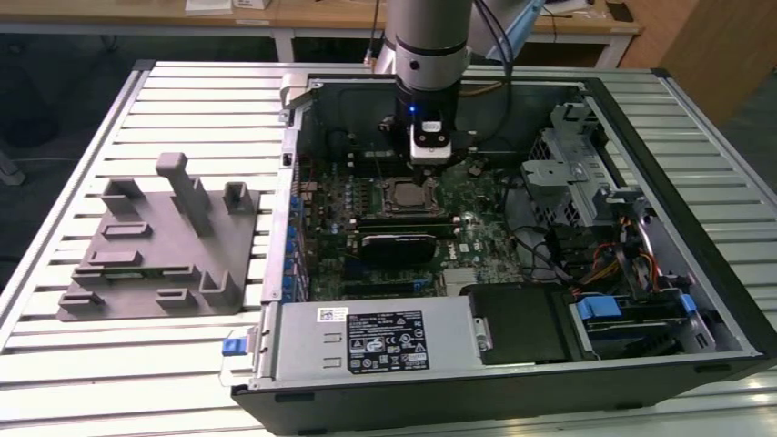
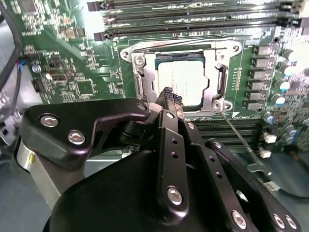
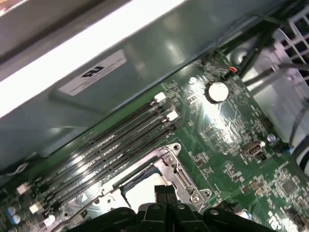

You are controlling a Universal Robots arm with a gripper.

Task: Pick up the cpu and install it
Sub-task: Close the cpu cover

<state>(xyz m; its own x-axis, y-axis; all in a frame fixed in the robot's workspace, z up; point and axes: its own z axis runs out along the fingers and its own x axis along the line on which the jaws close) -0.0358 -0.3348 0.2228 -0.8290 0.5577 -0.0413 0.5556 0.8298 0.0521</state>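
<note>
One arm reaching into case (image 1: pixel 352 109) in exterior view; gripper (image 1: pixel 428 160) hovering just above cpu (image 1: pixel 410 194), which is lying on motherboard (image 1: pixel 479 205).
Second wrist view: fingers (image 2: pixel 170 135) pressing together, gripping nothing; tips poised at cpu (image 2: pixel 186 79) edge, cpu sitting flat inside socket (image 2: pixel 140 77) frame.
First wrist view: clenched tips showing beside cpu (image 3: pixel 137 189).
Judgement: seating check. Keep tips vertical, avoid side load, confirm chip is level.
</note>
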